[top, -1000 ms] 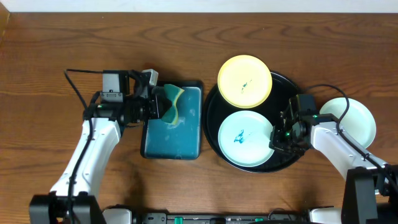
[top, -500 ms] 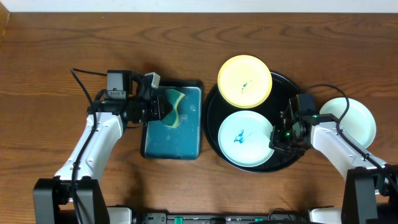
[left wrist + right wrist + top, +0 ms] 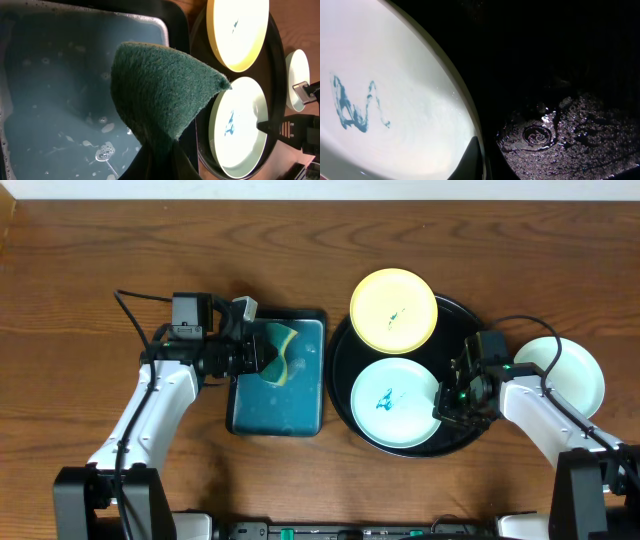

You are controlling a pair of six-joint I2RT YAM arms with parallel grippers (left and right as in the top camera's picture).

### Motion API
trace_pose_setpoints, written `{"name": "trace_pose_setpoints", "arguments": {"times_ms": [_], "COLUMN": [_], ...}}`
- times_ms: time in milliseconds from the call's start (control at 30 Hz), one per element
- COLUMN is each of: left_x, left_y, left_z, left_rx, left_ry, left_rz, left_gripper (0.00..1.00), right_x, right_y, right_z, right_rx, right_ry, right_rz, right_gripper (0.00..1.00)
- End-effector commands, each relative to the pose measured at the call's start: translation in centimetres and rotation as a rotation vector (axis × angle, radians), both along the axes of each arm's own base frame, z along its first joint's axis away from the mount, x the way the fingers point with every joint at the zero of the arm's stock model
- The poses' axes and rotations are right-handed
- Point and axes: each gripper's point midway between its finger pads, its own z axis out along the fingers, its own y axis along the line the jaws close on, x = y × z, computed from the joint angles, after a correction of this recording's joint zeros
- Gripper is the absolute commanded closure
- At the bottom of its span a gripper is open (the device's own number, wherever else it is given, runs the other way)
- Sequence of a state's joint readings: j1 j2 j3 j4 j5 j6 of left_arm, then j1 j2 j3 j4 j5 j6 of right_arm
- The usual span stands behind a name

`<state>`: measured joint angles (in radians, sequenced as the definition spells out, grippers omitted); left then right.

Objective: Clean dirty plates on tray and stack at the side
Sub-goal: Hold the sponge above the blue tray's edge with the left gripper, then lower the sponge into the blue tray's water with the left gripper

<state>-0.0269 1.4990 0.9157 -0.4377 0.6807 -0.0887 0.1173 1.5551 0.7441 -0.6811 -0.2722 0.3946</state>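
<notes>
Where the plates sit: smeared yellow plate (image 3: 393, 310) at the far edge of the black tray (image 3: 342, 370); smeared mint plate (image 3: 393, 402) at its near side; third plate (image 3: 575, 370) on the table (image 3: 80, 270), right of the tray.
Left gripper (image 3: 262, 352): jaws clamped on a green sponge (image 3: 160, 90), over the wet teal tray (image 3: 300, 408).
Right gripper (image 3: 443, 405): jaws closed, tip at the mint plate's right rim.

Black tray (image 3: 453, 326); yellow plate (image 3: 393, 310); mint plate (image 3: 395, 402) blue-smeared; green sponge (image 3: 160, 90)

Sponge (image 3: 160, 95) swallows the fingertips of the left gripper (image 3: 262, 358); smeared plate (image 3: 385, 100) runs off frame (right wrist view), and whether the right gripper (image 3: 443, 406) pinches its rim, can't tell.
</notes>
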Motion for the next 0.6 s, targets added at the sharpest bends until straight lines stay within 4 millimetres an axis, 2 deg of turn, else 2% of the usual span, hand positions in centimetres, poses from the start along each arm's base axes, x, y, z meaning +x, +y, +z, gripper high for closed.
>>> {"name": "trace_pose_setpoints", "arguments": {"times_ms": [0,567], "left_x": [-0.24,-0.26], "left_y": [0.10,0.50], "left_z": [-0.35,-0.69], "left_rx": [-0.003,0.021], "left_ry": [0.008,0.021], "left_rz": [-0.002,0.019], "left_gripper": [0.92,0.92], "right_x": [-0.37,-0.36], "right_y": [-0.19,-0.25], "right_z": [-0.15,-0.17], "right_rx": [-0.022,-0.026], "right_ry": [0.008,0.008], "right_rz": [-0.001,-0.002], "right_gripper": [0.99,0.99]}}
